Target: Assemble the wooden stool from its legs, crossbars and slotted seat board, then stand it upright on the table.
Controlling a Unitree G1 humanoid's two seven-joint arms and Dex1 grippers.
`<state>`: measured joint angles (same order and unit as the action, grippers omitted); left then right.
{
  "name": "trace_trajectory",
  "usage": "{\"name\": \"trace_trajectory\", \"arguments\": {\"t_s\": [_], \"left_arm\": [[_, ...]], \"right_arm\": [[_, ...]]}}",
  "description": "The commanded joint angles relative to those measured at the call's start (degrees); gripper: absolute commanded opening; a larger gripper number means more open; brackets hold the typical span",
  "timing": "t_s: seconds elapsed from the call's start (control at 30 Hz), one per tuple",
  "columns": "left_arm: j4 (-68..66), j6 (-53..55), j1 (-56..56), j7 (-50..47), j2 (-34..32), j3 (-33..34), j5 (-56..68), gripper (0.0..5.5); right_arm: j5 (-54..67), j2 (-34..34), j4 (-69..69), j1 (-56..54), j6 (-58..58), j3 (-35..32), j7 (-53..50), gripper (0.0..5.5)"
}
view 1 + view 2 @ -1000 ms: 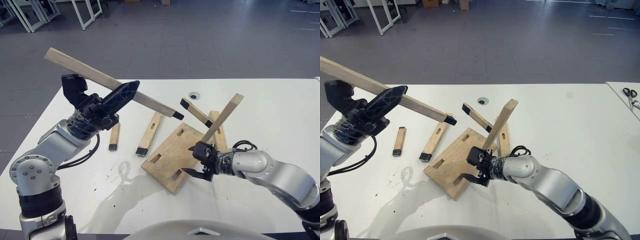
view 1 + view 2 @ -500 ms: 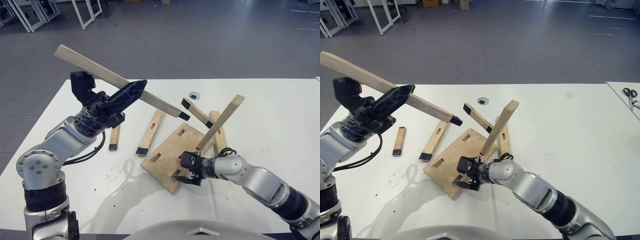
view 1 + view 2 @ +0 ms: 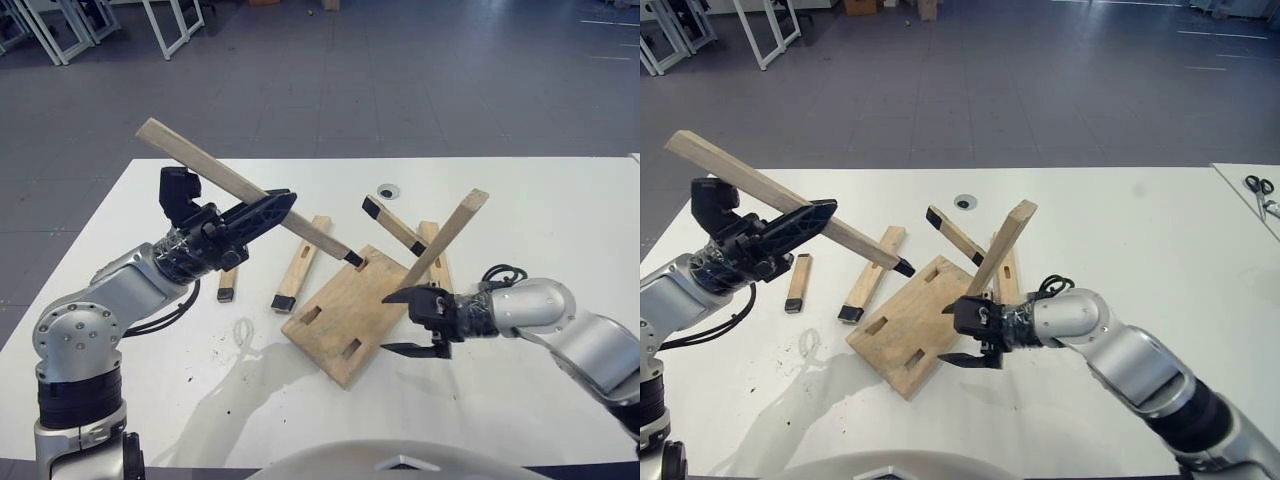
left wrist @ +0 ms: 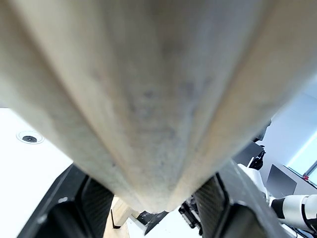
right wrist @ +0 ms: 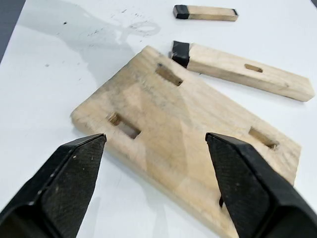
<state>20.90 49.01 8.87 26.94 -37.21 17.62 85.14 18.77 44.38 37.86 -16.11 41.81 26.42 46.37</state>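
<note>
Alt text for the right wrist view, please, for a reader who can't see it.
The right pincer, open, frames the slotted seat board on the white table. Beyond the board lie a slotted, black-tipped leg and a shorter wooden piece.

White counter carries the slotted seat board, lying flat near centre. A slotted leg and short crossbar lie to its left.

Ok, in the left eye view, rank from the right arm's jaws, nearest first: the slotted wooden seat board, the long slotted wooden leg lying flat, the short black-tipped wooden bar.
1. Slotted wooden seat board, just left of the jaws.
2. Long slotted wooden leg lying flat, past the board's left edge.
3. Short black-tipped wooden bar, farthest left.
</note>
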Motion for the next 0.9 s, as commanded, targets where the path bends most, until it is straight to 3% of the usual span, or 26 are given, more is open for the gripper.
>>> {"name": "trace_trajectory", "arguments": {"t_s": [0.03,0.2,0.5,0.9], "left_arm": [[0.0,0.3,1.7,-0.5,0.4,-0.4,0.0,2.04],[0.0,0.4,2.9,-0.6,1.1,-1.2,-0.2,2.04],[0.9,-0.4,2.5,-1.6,2.1,-1.5,-0.6,2.04],[2.1,-0.9,2.3,-3.0,3.3,-1.0,-0.4,2.04]], "right_arm": [[-6.0,-5.7,-5.9,-1.7,-1.7,4.9,-4.0,3.71],[-11.4,-10.7,-12.5,-1.3,-3.6,9.7,-5.7,3.71],[-13.6,-7.6,-9.8,-0.4,-1.6,12.0,0.0,3.71],[-17.7,-7.1,-9.4,-1.3,4.3,14.0,-0.4,3.71]]}}
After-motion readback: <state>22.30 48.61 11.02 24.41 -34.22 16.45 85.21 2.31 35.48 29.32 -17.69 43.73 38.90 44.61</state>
